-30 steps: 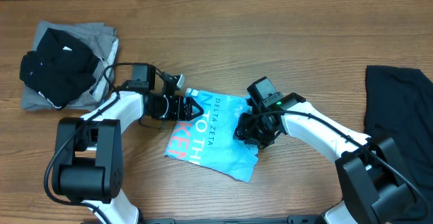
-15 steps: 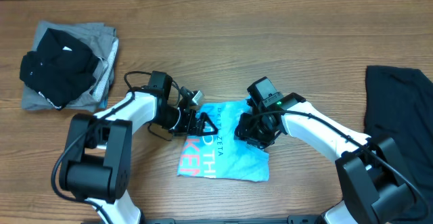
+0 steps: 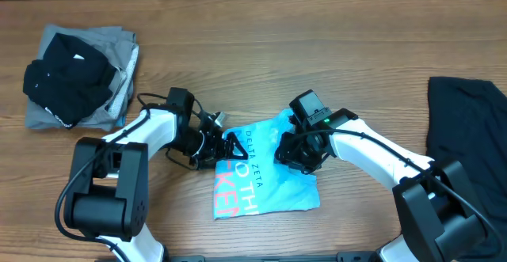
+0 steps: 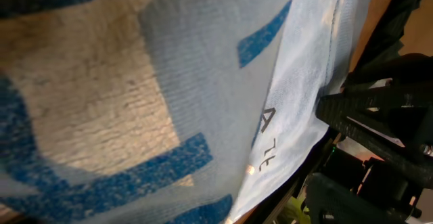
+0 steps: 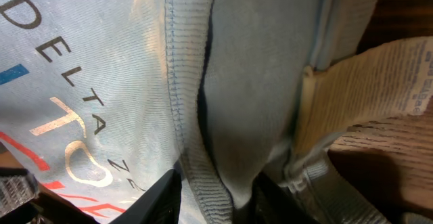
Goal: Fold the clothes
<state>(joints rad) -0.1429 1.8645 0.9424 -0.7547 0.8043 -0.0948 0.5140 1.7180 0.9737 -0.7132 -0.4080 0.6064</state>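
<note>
So the light blue T-shirt (image 3: 268, 184) is lying lower centre in the overhead shot. The left gripper (image 3: 231, 146) looks clamped on its upper left corner, with cloth right up against that wrist cam. The right gripper (image 3: 293, 153) is part open at the upper right edge, hem bunched between its fingers (image 5: 166, 197).

Both arms reach inward, left gripper (image 3: 228, 146) and right gripper (image 3: 291, 154) each at the blue T-shirt (image 3: 269, 192).

The blue shirt (image 3: 269, 184) reads "DELTA ZETA" in small dark capitals. Beside it run larger white letters "O TH" and red "KE". Its sewn tag (image 5: 369, 88) carries print too small to read.
</note>
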